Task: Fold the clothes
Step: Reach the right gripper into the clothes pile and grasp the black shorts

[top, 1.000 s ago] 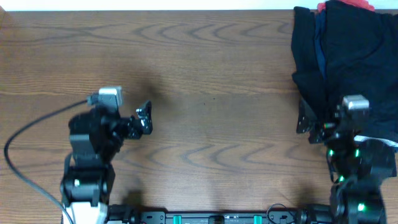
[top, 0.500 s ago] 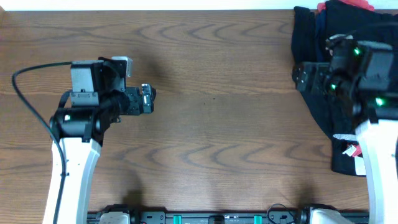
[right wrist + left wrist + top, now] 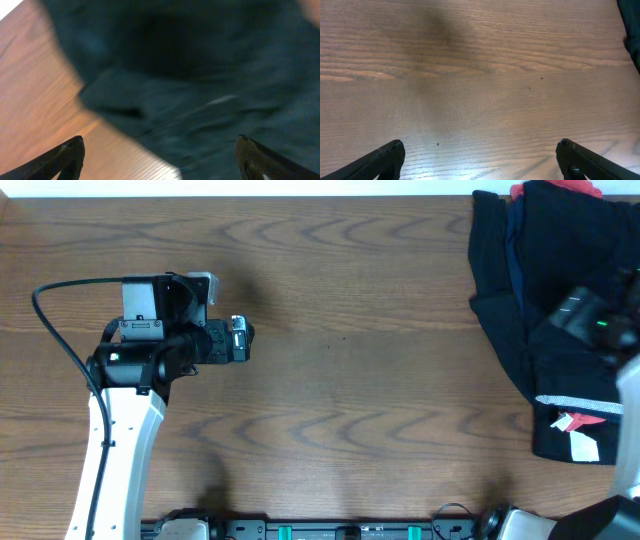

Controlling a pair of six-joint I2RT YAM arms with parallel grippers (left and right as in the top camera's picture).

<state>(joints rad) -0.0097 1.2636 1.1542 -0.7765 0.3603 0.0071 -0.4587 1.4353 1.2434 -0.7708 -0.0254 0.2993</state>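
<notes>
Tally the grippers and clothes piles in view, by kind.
Grippers: 2 (left gripper, right gripper, both open)
Clothes pile: 1
Total: 3

Nothing legible anywhere. The clothes (image 3: 560, 270) carry a small white tag (image 3: 583, 447) just below a red label (image 3: 583, 420) (seen from overhead only) — whatever print they bear is too small and blurred to read.
</notes>
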